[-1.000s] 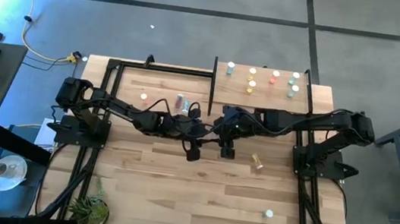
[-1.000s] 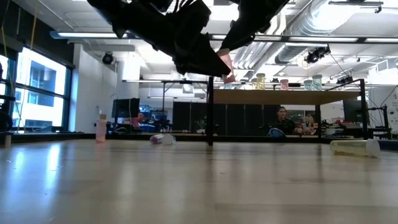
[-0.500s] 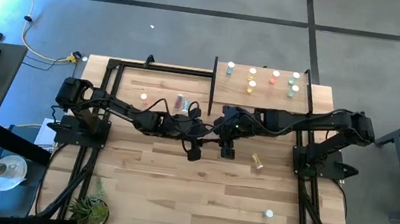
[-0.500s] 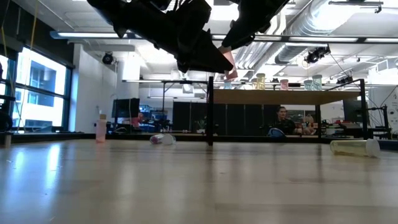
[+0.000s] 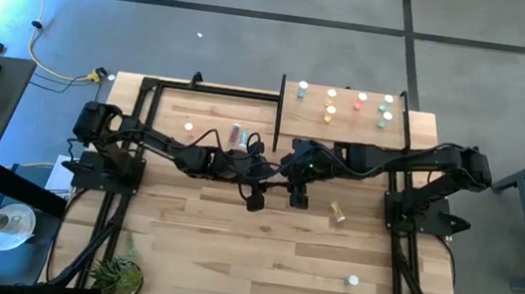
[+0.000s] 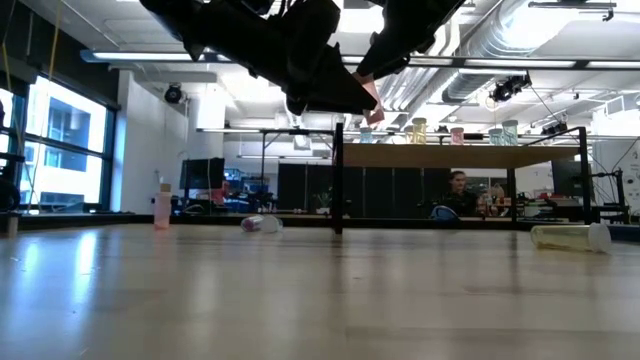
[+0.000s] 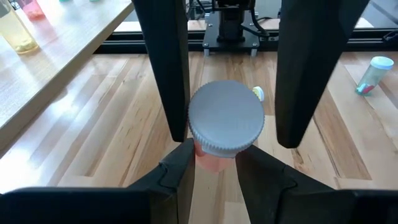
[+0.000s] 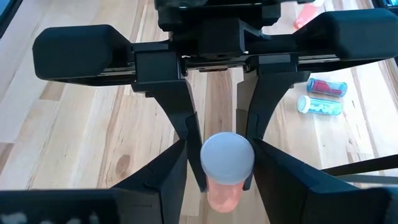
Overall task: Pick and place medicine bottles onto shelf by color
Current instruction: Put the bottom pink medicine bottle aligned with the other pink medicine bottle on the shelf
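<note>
Both arms meet above the desk's point(image 5: 229, 253) middle.
The shelf point(image 5: 345, 127) stands at the desk's far edge behind them, bottles point(image 5: 343, 105) upright on it; one bottle point(image 5: 339, 213) lies on the desk just right of them.

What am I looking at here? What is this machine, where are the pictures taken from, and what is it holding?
This is a robot with two dark arms working at a wooden table. One picture looks straight down, one looks level across the tabletop, and two come from cameras on the arms' wrists. Mid-table, above the surface, the left gripper is clamped on a red bottle with a white cap. The right gripper is open, its fingers on either side of that bottle. A pale shelf at the far edge holds sorted bottles. An amber bottle lies loose on the table, with a few others.
</note>
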You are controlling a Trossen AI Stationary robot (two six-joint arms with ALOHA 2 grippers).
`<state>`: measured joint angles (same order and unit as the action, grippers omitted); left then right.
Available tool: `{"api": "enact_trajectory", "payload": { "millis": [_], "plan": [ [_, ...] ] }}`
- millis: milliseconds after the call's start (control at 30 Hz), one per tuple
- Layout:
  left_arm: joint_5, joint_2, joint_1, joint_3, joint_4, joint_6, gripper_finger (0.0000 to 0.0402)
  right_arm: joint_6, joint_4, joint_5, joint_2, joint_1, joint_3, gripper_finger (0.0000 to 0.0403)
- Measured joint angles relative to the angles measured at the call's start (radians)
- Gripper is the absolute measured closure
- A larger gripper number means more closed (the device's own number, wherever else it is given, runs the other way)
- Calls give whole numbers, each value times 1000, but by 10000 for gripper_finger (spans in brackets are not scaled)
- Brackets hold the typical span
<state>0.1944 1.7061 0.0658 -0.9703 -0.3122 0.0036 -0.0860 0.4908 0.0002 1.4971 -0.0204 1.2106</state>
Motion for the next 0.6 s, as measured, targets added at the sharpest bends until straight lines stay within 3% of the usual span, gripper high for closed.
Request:
{"api": "enact_trajectory", "payload": {
  "millis": [300,600],
  "plan": [
    [-1,0,0,0,0,0,300,0,5,0,0,0,0,288],
    [-1,0,0,0,0,0,300,-1,6,0,0,0,0,294]
  ]
}}
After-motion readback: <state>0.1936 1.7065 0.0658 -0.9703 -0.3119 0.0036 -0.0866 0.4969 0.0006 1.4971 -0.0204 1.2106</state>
